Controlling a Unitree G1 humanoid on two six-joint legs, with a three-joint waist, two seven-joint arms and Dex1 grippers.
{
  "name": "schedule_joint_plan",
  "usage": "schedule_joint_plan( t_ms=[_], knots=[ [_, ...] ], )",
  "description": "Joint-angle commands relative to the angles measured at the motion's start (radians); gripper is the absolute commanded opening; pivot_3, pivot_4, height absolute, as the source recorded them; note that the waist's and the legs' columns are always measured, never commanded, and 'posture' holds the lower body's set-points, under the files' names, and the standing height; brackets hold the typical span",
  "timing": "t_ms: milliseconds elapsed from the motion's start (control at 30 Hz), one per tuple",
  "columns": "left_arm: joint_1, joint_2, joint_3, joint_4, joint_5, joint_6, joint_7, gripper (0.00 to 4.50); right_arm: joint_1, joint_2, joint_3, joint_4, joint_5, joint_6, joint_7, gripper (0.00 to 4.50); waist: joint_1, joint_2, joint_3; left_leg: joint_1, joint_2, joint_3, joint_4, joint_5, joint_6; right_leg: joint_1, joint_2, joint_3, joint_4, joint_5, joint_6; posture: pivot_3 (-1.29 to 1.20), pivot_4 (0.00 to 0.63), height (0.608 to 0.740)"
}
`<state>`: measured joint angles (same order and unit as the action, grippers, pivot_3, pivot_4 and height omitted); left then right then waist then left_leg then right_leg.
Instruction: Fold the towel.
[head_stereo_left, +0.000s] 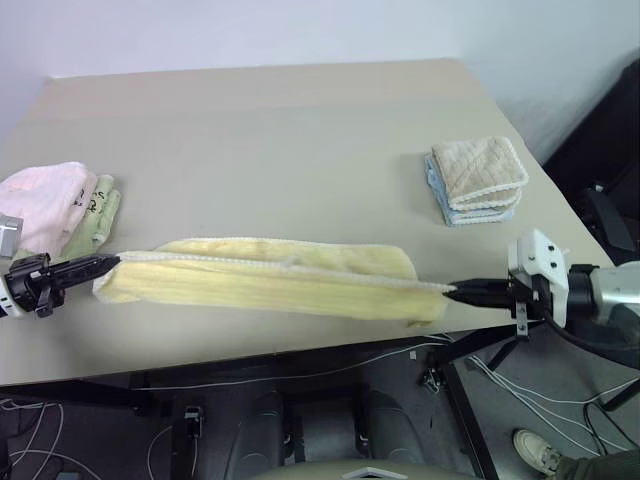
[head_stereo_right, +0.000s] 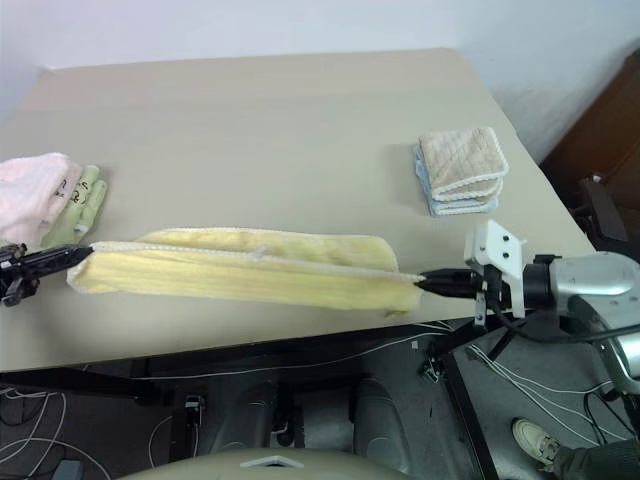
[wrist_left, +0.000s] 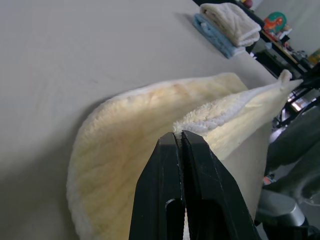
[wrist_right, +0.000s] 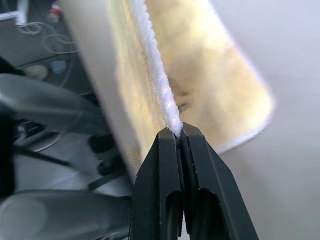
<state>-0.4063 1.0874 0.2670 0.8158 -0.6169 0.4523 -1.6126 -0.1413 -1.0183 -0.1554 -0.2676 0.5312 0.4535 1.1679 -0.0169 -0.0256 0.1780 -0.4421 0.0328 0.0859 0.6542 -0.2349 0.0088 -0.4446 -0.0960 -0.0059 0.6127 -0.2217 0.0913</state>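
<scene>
- The towel (head_stereo_left: 270, 278) lies stretched left to right along the near part of the table (head_stereo_left: 280, 130). Its near long edge is raised between the two grippers, and the rest of it rests on the tabletop.
- Risk: each grip looks to be on only a thin bit of hem. If the hands pull further apart, the terry edge could slip out of one pinch, and the raised edge would then drop in a skewed heap.
- Risk: if one end is carried over further than the other, the lifted edge would land crooked on the far edge and the fold would come out uneven.
- Risk: the right end of the towel sits close to the table's near right edge, so a dropped corner there could hang off or slide down.
- Risk: the pink folded towel (head_stereo_left: 42, 205) and a greenish cloth (head_stereo_left: 98, 212) lie just beyond the left end. A wide sweep by the left arm could knock them.
- The left gripper (head_stereo_left: 112, 262) has its black fingers (wrist_left: 172, 165) pressed together on the whitish hem at the towel's left end.
- The right gripper (head_stereo_left: 450, 291) is likewise clamped on the hem (wrist_right: 160, 90) at the right end, holding that corner off the table.
- A beige folded towel (head_stereo_left: 480, 172) sits on a blue one at the far right, well apart from the work.
</scene>
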Motion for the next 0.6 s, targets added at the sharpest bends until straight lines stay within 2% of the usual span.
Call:
schedule_joint_plan(
  t_ms=[33,300,467,567,600],
  knots=[
    [-0.055,0.031,0.006,0.107,0.043,-0.037,-0.002,0.02,-0.079,0.029,0.028,0.09,-0.052,0.001,-0.047,0.0,0.001,0.0,0.0,0.0,0.0,0.0,0.0,0.0,0.0,0.0,0.001,0.0,0.0,0.0,0.0,0.0,0.15,0.74],
    [-0.151,0.01,-0.003,0.234,0.1,-0.112,-0.002,0.02,-0.215,0.12,0.13,0.228,-0.135,-0.051,-0.094,0.0,0.003,-0.001,0.0,-0.001,0.0,0.0,0.009,-0.001,0.002,0.003,0.003,-0.001,0.003,0.0,0.0,0.0,0.15,0.74],
    [-0.19,-0.01,-0.011,0.282,0.15,-0.12,-0.002,0.02,-0.264,0.167,0.15,0.307,-0.187,-0.079,-0.149,0.0,0.004,-0.001,0.0,-0.001,0.0,0.0,0.01,-0.001,0.002,0.003,0.004,-0.001,0.006,0.0,0.001,0.0,0.15,0.74],
    [-0.212,-0.031,0.001,0.304,0.172,-0.148,0.033,0.02,-0.277,0.186,0.136,0.312,-0.154,-0.048,-0.133,0.0,0.004,-0.001,0.0,-0.001,0.0,0.0,0.012,-0.001,0.002,0.003,0.004,-0.001,0.008,0.0,0.001,0.0,0.15,0.74],
    [-0.219,-0.036,0.006,0.309,0.175,-0.153,0.042,0.0,-0.278,0.188,0.134,0.306,-0.147,-0.041,-0.13,0.22,0.003,-0.001,0.0,-0.001,0.0,0.0,0.012,-0.001,0.002,0.003,0.004,-0.001,0.008,0.0,0.001,0.0,0.15,0.74]
  ],
)
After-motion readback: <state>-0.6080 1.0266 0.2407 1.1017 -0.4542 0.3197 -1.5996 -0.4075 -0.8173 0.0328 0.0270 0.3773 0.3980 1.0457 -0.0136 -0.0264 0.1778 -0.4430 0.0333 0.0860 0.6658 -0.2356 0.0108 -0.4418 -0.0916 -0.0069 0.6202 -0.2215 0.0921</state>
